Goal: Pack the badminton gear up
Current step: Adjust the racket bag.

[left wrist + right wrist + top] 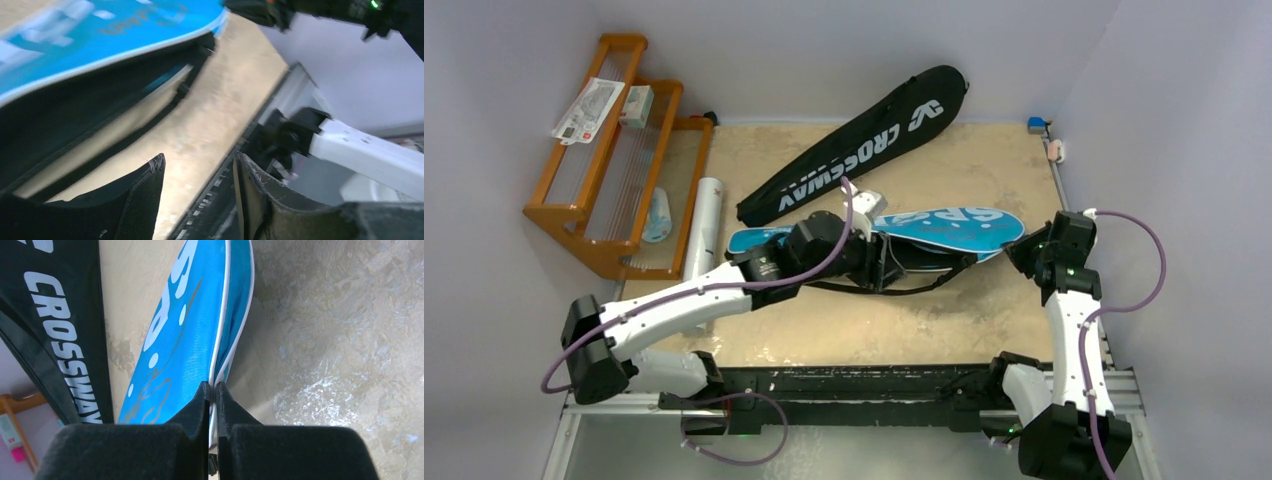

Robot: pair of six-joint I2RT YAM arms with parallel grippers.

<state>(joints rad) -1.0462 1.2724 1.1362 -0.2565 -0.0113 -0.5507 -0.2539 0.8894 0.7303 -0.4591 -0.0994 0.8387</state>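
Blue SPORT cover [954, 228] lies just in front of black CROSSWAY cover [854, 150], long axis across the worktop. Right jaws pinch its head-end rim. Left jaws half-open and empty at its open edge, so left arm is nearer.

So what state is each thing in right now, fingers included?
Blue cover: flat, near edge seemingly open, head end pinched.
Black cover: lying flat, untouched.
White tube: on its side, beside the rack.
Left fingers: open, empty.
Right fingers: shut on blue cover.
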